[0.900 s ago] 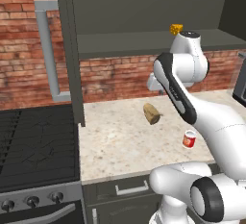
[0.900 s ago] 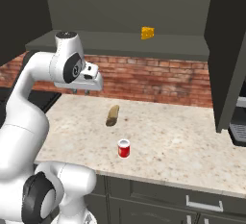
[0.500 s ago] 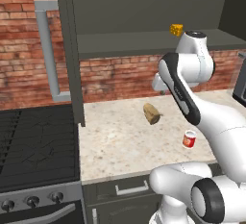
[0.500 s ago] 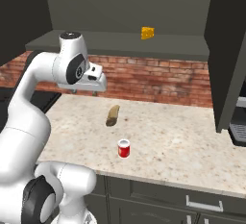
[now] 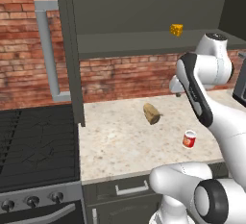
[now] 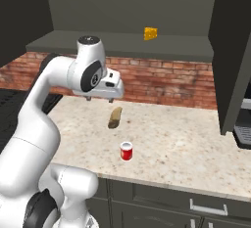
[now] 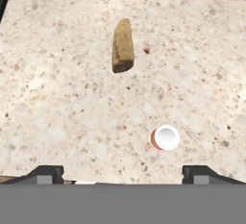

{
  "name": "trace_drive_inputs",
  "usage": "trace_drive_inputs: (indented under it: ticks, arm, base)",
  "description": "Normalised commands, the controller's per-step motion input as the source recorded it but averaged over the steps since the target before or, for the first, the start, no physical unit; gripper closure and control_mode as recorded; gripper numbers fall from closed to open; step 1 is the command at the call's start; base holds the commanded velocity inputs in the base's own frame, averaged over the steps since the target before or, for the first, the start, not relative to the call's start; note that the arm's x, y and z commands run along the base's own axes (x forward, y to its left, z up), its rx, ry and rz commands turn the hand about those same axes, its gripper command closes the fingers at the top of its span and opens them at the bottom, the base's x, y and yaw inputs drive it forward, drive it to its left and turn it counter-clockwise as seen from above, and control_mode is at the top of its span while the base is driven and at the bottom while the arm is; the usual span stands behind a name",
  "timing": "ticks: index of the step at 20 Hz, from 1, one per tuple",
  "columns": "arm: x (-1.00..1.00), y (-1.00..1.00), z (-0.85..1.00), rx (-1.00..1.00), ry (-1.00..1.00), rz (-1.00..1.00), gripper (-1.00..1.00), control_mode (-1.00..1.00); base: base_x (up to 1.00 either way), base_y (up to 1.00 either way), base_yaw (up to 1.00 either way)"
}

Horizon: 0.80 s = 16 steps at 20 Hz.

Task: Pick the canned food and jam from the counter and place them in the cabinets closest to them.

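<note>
The canned food (image 5: 189,139) (image 6: 126,151) is a small red can with a pale top, upright near the front edge of the beige counter (image 5: 115,141) (image 6: 186,144). From above it shows as a white disc with a red rim (image 7: 165,138). My gripper (image 6: 99,96) (image 5: 176,90) hangs high over the counter, behind the can and off to one side. It is open (image 7: 125,175), nothing between its fingertips (image 7: 45,174). The dark grey cabinet (image 5: 144,40) (image 6: 122,43) above stands open. The jam is out of view.
A brown potato-like lump (image 5: 152,113) (image 6: 115,117) (image 7: 123,45) lies mid-counter. A yellow wedge (image 5: 176,30) (image 6: 150,33) sits on the cabinet shelf. The open door (image 5: 67,50) with its bar handle (image 5: 48,50) hangs left; another door (image 6: 233,51) hangs right. Black stove (image 5: 33,146) at left.
The upper arm and hand have swung to the right over the counter, closer to above the can. Can and brown lump have not moved.
</note>
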Motion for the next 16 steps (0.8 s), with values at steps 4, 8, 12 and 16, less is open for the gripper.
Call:
trace_drive_inputs:
  ticks: [4, 8, 12, 16]
  arm:
    - [-0.05, -0.47, -0.08, 0.0, 0.0, 0.0, -1.0, -1.0]
    - [-0.01, -0.23, -0.05, 0.0, 0.0, 0.0, -1.0, -1.0]
    - [0.0, 0.0, 0.0, 0.0, 0.0, 0.0, -1.0, -1.0]
    - [0.0, 0.0, -0.15, -0.02, 0.01, 0.0, -1.0, -1.0]
  base:
    - [0.0, 0.0, 0.0]
    - [0.0, 0.0, 0.0]
    - [0.0, 0.0, 0.0]
    - [0.0, 0.0, 0.0]
